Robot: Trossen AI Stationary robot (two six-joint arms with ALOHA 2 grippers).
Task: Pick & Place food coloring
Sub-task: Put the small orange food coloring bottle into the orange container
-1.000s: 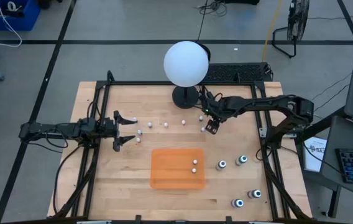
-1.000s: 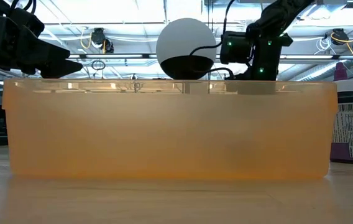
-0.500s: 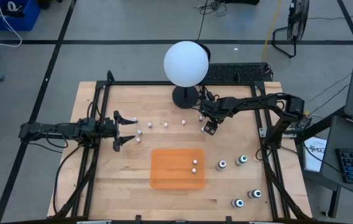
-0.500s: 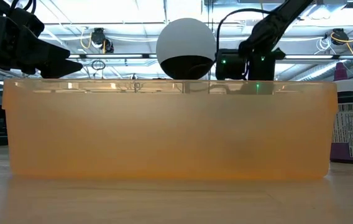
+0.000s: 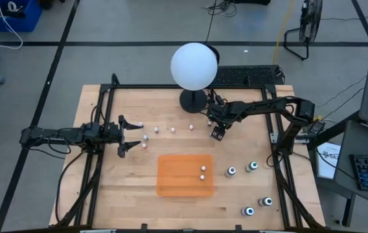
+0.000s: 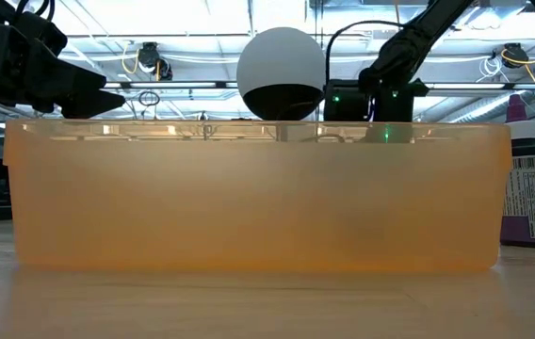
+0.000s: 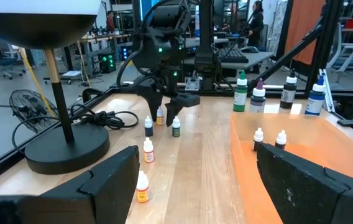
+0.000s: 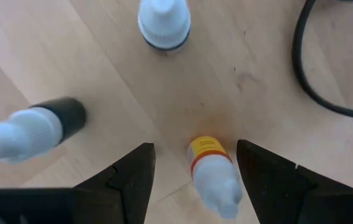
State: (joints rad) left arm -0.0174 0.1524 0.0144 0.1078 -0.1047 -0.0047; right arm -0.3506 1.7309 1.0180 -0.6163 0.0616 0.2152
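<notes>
Several tiny food coloring bottles stand upright in a loose row (image 5: 173, 129) across the table's far half. My right gripper (image 5: 217, 134) points down over the right end of that row, open. Its fingers stand on either side of a yellow-banded, white-capped bottle (image 8: 212, 177) without touching it. A dark bottle (image 8: 36, 130) and another white-capped one (image 8: 164, 22) stand close by. Two small bottles (image 5: 203, 172) stand in the orange tray (image 5: 171, 184). My left gripper (image 5: 132, 135) waits open and level at the table's left, nothing between its fingers.
A white globe lamp (image 5: 194, 66) stands on a black base (image 7: 64, 149) at the far edge, its cable (image 8: 325, 87) running near my right gripper. Several bigger dark bottles (image 5: 249, 188) stand right of the tray. The tray's wall (image 6: 249, 198) fills the low view.
My right gripper has come down toward the small bottles at the right end of the row, shifting slightly toward the table's left edge. Its fingers have stayed open.
</notes>
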